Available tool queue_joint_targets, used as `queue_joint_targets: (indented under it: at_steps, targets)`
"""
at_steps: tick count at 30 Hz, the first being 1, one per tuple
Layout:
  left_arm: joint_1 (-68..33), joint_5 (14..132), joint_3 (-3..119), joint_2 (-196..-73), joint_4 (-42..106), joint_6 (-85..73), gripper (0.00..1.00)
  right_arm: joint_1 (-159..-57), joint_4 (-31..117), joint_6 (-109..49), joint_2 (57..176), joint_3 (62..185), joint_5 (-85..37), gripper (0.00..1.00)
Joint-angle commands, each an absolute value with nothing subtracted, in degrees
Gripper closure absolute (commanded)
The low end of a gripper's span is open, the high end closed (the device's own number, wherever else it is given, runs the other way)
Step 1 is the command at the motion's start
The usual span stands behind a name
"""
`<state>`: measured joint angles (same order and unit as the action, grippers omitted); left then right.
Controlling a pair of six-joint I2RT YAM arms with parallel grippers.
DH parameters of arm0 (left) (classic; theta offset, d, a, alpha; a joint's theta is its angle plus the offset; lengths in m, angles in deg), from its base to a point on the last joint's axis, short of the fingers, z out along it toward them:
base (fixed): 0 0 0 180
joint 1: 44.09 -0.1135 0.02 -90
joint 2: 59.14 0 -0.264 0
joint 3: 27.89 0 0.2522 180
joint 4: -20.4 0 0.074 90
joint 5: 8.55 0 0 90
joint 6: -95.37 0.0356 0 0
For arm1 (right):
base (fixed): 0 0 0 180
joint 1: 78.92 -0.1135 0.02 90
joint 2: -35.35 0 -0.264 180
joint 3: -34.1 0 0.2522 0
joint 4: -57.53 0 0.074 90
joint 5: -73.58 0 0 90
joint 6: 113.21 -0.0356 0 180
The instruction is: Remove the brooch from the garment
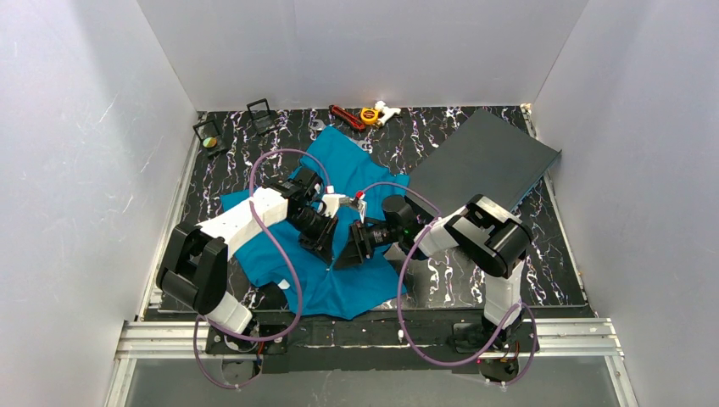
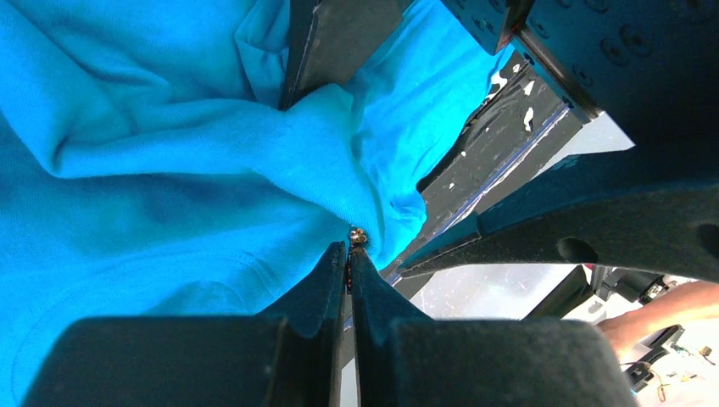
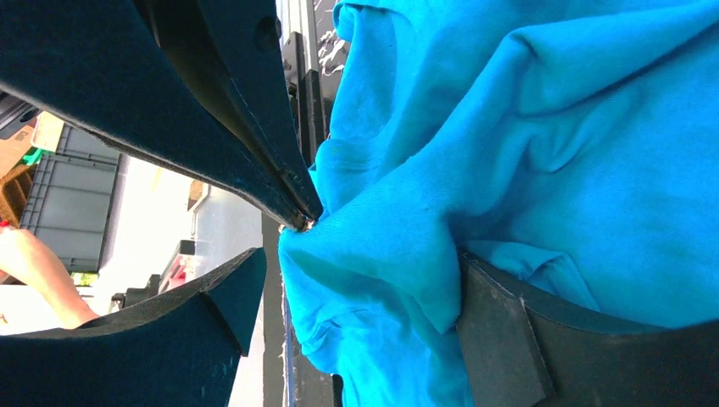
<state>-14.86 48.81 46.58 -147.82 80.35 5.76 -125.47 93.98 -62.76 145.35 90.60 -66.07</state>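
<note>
Both the left arm (image 1: 254, 214) and the right arm (image 1: 492, 237) share one build: white shell links set between bulky black joint housings, on black bases. A thin lilac cable (image 1: 287, 259) runs in loose loops along each arm. The fingers (image 2: 314, 292) are matte black wedges tapering to narrow tips, and a black panel (image 2: 610, 42) behind them carries round recessed screw holes

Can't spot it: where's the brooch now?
Left wrist view, centre: the brooch is a gold speck at the shut left gripper tip, against the teal T-shirt.
</note>
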Motion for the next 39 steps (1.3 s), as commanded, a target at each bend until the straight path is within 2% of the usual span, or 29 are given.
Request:
queue_joint_targets:
  at_steps: [1,9,16,21,31,34,39]
  targets:
    - [-15.67,46.96,47.36,-147.09,79.6,3.38,1.0,-126.07,95.99,-63.26,144.71,91.18,-65.86,0.15]
    - [-16.05,45.87,46.76,-146.97,78.55,1.79,1.0,-126.55,97.22,-65.35,146.54,92.28,-64.38,0.23]
    - [-16.12,45.28,46.87,-147.25,78.37,1.58,1.0,-126.74,97.14,-66.0,147.73,92.95,-63.77,0.36]
    - [-16.22,45.16,46.67,-147.08,78.29,1.72,1.0,-126.74,96.8,-65.26,148.03,92.78,-63.67,0.54]
    - [-17.16,44.62,46.49,-146.81,79.52,4.33,1.0,-126.64,93.4,-61.04,146.87,92.4,-64.36,0.98]
    - [-17.9,43.79,46.64,-147.31,80.14,5.08,1.0,-126.65,95.49,-61.97,146.76,91.85,-65.04,0.99]
    - [-19.1,42.22,46.98,-147.79,80.92,5.11,0.83,-126.32,98.37,-64.34,147.07,91.09,-66.04,0.99]
